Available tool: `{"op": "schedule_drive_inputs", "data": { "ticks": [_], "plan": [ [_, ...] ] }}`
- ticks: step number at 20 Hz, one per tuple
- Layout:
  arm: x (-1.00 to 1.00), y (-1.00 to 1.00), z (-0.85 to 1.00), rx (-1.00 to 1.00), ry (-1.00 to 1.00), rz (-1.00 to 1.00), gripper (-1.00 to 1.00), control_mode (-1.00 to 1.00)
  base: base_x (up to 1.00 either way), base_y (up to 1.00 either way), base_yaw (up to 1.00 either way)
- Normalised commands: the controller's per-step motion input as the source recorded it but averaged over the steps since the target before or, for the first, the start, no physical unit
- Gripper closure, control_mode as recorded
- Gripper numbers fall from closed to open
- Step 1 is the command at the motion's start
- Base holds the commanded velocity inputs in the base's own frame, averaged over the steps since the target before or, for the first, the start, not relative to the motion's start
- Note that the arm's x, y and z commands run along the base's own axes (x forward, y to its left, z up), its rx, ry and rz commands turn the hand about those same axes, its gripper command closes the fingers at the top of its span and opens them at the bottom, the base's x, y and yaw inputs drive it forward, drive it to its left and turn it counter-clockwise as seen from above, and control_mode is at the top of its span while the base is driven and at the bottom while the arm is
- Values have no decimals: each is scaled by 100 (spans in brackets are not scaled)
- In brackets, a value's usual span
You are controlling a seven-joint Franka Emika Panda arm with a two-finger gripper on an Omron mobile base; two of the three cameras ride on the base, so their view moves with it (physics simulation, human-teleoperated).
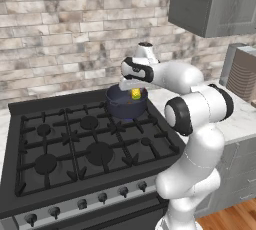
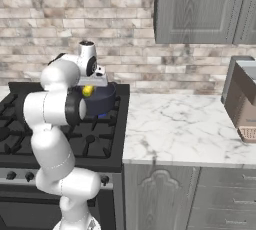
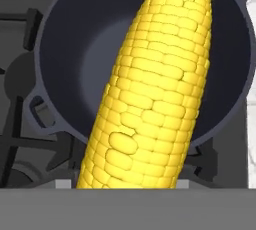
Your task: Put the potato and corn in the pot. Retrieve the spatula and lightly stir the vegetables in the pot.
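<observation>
Black gas stove [image 1: 75, 144] beside marble counter [image 2: 175, 129], brick wall [image 1: 60, 34], hand [image 1: 134, 88] clamped on corn [image 3: 155, 94] above pot [image 3: 75, 54]

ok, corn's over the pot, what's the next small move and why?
Probably open the claw and drop the bumpy bright yellow corn cob. The hand view shows it hanging lengthwise over the open mouth of the round dark blue-grey pot, and the left base view has it just above the rim on the stove's rear burner. No potato is visible inside.

Corn [image 3: 150, 94] base is cut off by the hand view's bottom edge; pincer fingertips are just visible on either side of it. Pot [image 3: 70, 39] floor is partly covered.
</observation>
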Motion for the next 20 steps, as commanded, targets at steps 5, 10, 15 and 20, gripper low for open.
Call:
{"op": "schedule_drive_inputs", "data": {
  "ticks": [5,10,15,20],
  "plan": [
    [2,0,-23,0,-2,0,100,-100,0,0,0],
    [7,0,-38,0,-5,0,100,-100,0,0,0],
    [0,0,-5,0,-1,0,100,-100,0,0,0],
    [11,0,9,0,1,0,100,-100,0,0,0]
  ]
}}
